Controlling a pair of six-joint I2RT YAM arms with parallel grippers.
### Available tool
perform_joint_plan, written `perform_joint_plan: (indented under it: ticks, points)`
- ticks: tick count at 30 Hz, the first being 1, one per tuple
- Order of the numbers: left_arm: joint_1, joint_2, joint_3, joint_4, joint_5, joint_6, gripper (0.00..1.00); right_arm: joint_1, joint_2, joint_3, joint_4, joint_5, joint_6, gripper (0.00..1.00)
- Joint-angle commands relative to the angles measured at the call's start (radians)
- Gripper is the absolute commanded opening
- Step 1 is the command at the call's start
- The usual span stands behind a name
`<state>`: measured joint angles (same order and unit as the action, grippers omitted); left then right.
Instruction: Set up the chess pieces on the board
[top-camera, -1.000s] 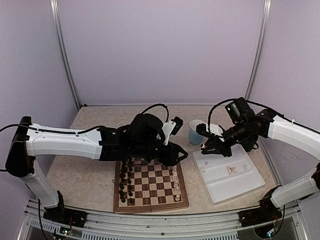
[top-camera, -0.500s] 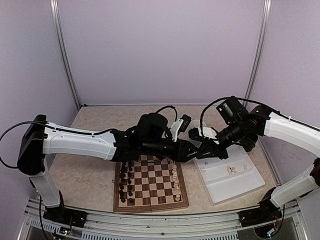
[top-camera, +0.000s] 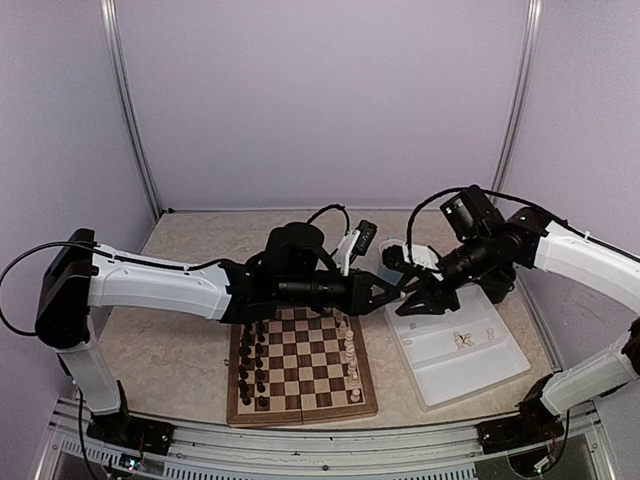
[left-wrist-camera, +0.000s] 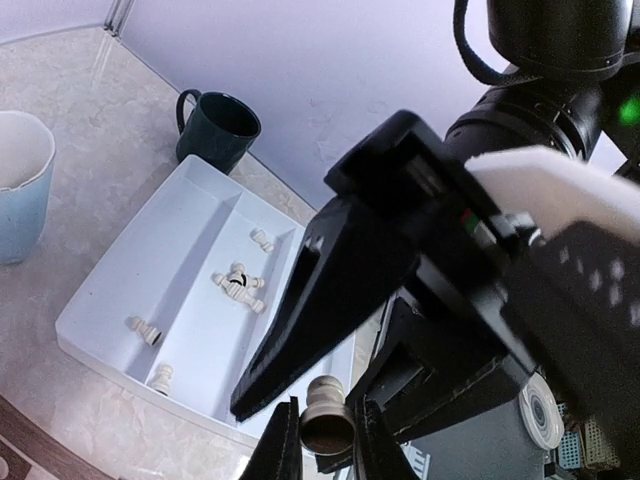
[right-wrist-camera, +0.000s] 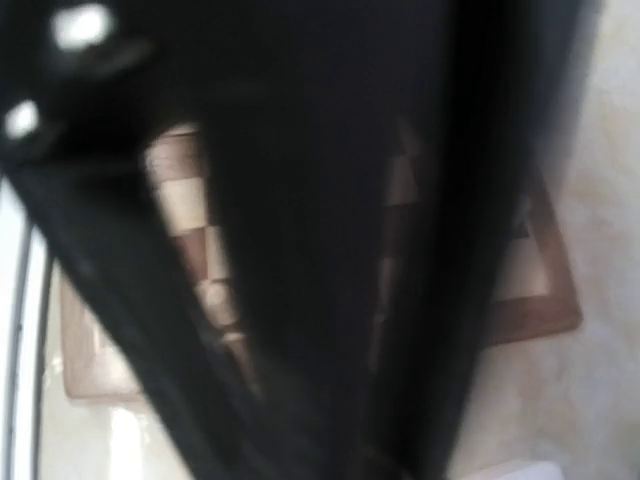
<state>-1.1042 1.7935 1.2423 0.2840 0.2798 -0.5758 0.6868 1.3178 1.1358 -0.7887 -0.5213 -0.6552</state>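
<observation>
I could read no text, label, brand, number or sign on anything in my three views.

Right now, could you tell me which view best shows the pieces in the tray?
The left wrist view: the pieces show large and clear in the tray. Top external shows only tiny specks; right wrist, none.

Two robot arms reach toward each other over a table holding a chessboard and a white tray.

The left gripper (top-camera: 383, 292) and right gripper (top-camera: 408, 298) meet tip to tip in the air, above the gap between the board (top-camera: 300, 412) and the white tray (top-camera: 480, 375). Small dark pieces (top-camera: 250, 370) fill the board's two left columns. A few cream-white chess pieces (top-camera: 350, 362) stand along its right side. Loose pale pieces (top-camera: 462, 340) lie in the tray.
</observation>
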Motion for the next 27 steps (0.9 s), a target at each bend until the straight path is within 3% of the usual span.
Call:
perform_joint_plan:
  ticks: [1, 7, 13, 17, 27]
  points:
    - [0.020, -0.044, -0.058, 0.207, -0.033, -0.006, 0.13, -0.131, -0.089, 0.022, 0.088, -0.126, 0.069, 0.48]
    - [0.025, -0.044, -0.091, 0.455, -0.120, -0.054, 0.12, -0.290, -0.039, 0.092, 0.235, -0.469, 0.365, 0.48]
    - [0.026, -0.002, -0.088, 0.592, -0.152, -0.107, 0.11, -0.369, 0.024, 0.021, 0.487, -0.749, 0.701, 0.48]
    - [0.026, 0.035, -0.074, 0.635, -0.158, -0.138, 0.11, -0.369, 0.041, -0.011, 0.586, -0.800, 0.792, 0.48]
    - [0.027, 0.080, -0.053, 0.665, -0.148, -0.170, 0.11, -0.368, 0.028, -0.045, 0.646, -0.849, 0.837, 0.44]
